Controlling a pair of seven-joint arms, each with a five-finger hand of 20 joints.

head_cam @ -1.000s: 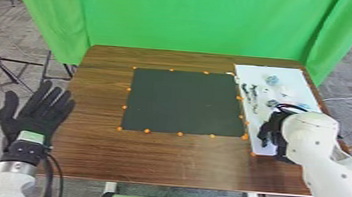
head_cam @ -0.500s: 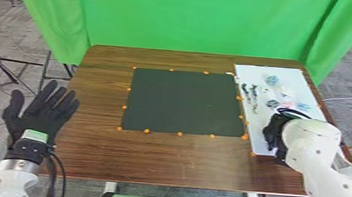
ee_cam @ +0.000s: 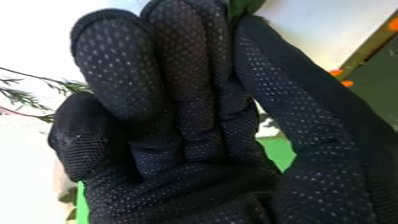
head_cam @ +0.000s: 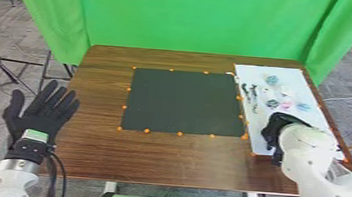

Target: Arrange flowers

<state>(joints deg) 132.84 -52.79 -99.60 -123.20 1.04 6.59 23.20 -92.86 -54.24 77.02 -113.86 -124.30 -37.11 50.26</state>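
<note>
Pinching what looks like a green leaf (ee_cam: 242,7) between thumb and fingers, the right robot hand (ee_cam: 182,120) is over the near part of a white board (head_cam: 258,135). So slight a hold could let the leaf slip or tear; the wiry sprig (ee_cam: 34,92) beside the fingers could snag; a low sweep could scatter the flowers lying just beyond.

The glove is black fabric with pale dots; the left robot hand (head_cam: 39,112) is open, its fingers long and straight. The surface (head_cam: 177,159) is brown, grained wood, its dark mat (head_cam: 185,102) flat and squarish. Farther along the smooth board lie a fluffy pink flower (head_cam: 286,103), a pale blue flower (head_cam: 302,106) and slim dark stems (head_cam: 252,93); behind hangs a softly folded green curtain (head_cam: 191,22).
</note>
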